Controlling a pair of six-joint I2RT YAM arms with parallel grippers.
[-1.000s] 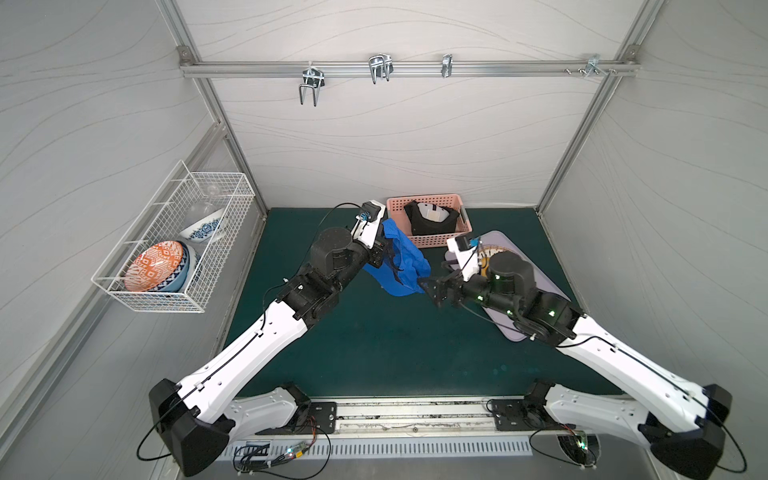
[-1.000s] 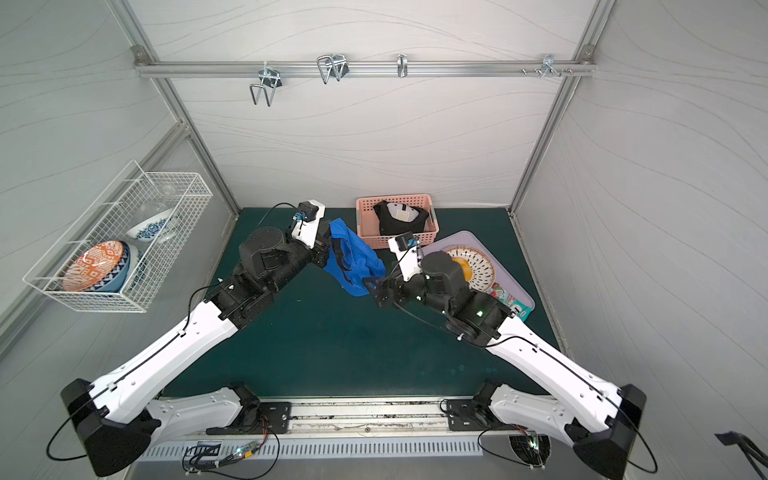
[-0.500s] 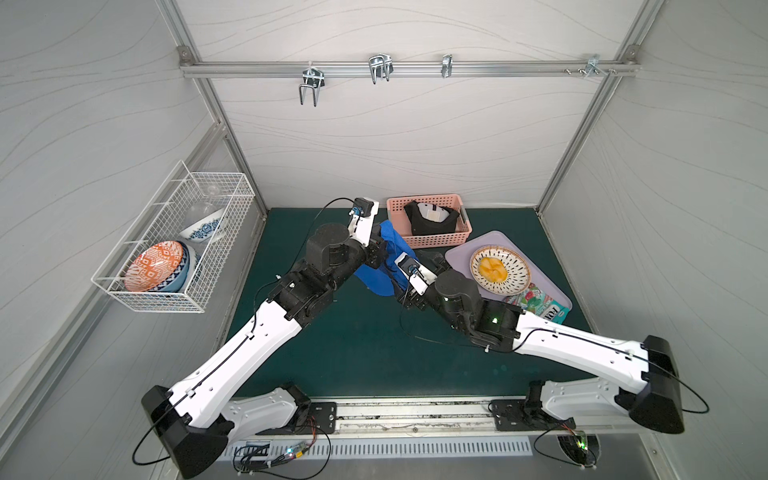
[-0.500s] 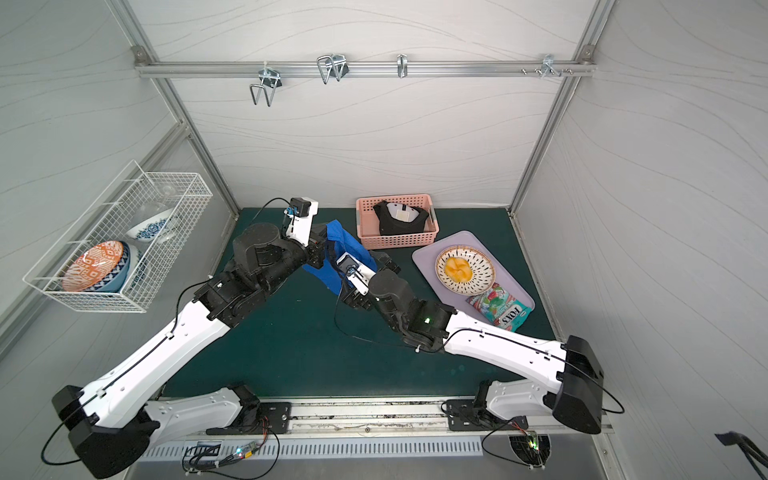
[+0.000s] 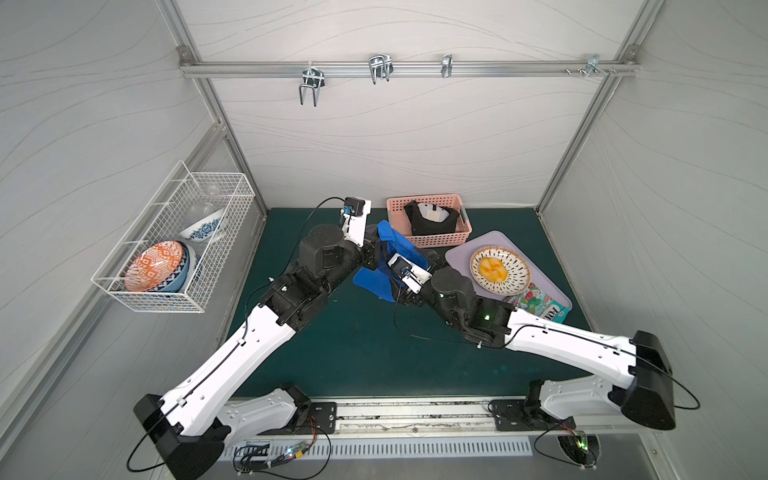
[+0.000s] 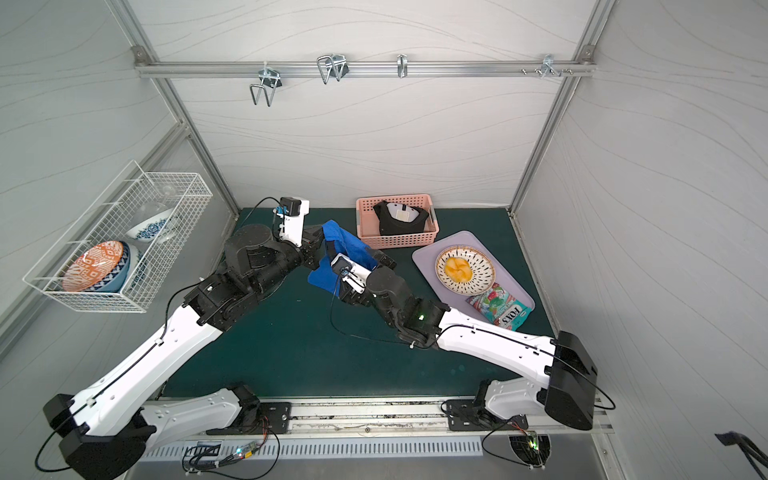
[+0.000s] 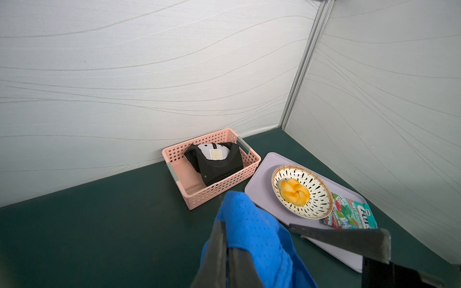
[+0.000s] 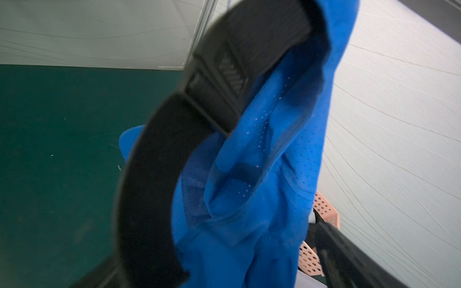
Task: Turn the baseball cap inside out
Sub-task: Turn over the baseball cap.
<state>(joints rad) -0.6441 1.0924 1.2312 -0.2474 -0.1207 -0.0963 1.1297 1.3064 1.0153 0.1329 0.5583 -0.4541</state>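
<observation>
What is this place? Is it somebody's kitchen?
Not a kitchen; probably a robot practice booth. A left arm and right arm are mounted on a rail, plain white walls close in a green mat, and bowls sit in a wire basket like props.

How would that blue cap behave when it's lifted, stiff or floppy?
Probably floppy: the cap crumples and sags where the left tool pinches it. Likely light: the fabric looks thin and perforated. Its brim looks flat, so perhaps stiffer.
</observation>
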